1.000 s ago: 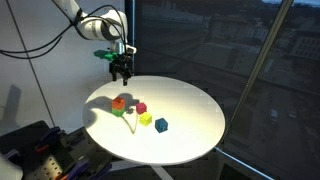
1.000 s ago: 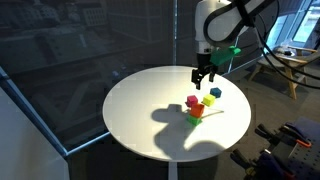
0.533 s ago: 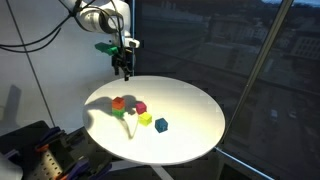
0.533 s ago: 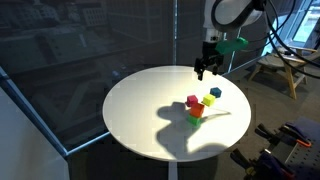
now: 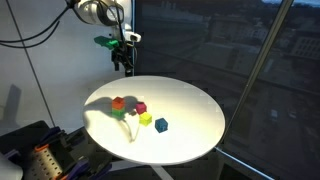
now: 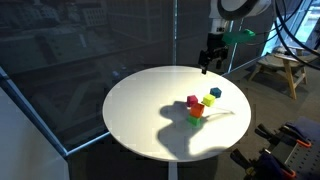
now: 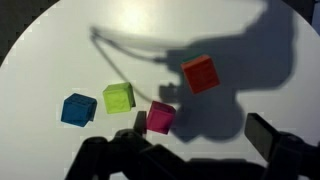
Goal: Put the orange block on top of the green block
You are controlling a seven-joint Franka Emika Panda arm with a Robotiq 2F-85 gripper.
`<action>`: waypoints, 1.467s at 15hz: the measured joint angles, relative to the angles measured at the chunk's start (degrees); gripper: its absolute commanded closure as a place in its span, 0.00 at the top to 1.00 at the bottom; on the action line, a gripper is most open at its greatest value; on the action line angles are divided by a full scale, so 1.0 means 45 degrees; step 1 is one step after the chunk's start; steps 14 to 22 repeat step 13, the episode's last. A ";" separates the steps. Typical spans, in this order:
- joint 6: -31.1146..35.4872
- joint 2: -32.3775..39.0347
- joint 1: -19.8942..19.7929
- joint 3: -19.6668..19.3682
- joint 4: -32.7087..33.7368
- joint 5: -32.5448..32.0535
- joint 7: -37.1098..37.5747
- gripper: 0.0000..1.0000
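The orange block (image 5: 118,101) sits on top of the green block (image 5: 121,110). The stack also shows in an exterior view, orange (image 6: 198,110) above green (image 6: 192,118). In the wrist view only the orange block (image 7: 199,73) shows from above, and the green one is hidden under it. My gripper (image 5: 124,68) hangs high above the table, well clear of the blocks, open and empty. It also shows in an exterior view (image 6: 206,68) and in the wrist view (image 7: 200,138).
A magenta cube (image 7: 160,117), a yellow cube (image 7: 118,97) and a blue cube (image 7: 77,109) lie in a row beside the stack on the round white table (image 5: 190,105). Dark glass walls stand behind the table.
My gripper has risen and drawn back from the blocks toward the table's far edge. The blocks have not moved.
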 measured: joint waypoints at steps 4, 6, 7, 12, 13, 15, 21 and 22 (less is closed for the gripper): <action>-0.0507 -0.0240 0.0005 0.0005 0.0000 -0.0168 -0.0242 1.00; -0.0618 -0.0280 0.0014 0.0010 0.0000 -0.0197 -0.0289 1.00; -0.0621 -0.0280 0.0017 0.0010 0.0000 -0.0201 -0.0295 1.00; -0.0622 -0.0280 0.0018 0.0011 0.0000 -0.0203 -0.0302 1.00; -0.0622 -0.0280 0.0018 0.0011 0.0000 -0.0203 -0.0302 1.00; -0.0622 -0.0280 0.0018 0.0011 0.0000 -0.0203 -0.0302 1.00; -0.0622 -0.0280 0.0018 0.0011 0.0000 -0.0203 -0.0302 1.00; -0.0622 -0.0280 0.0018 0.0011 0.0000 -0.0203 -0.0302 1.00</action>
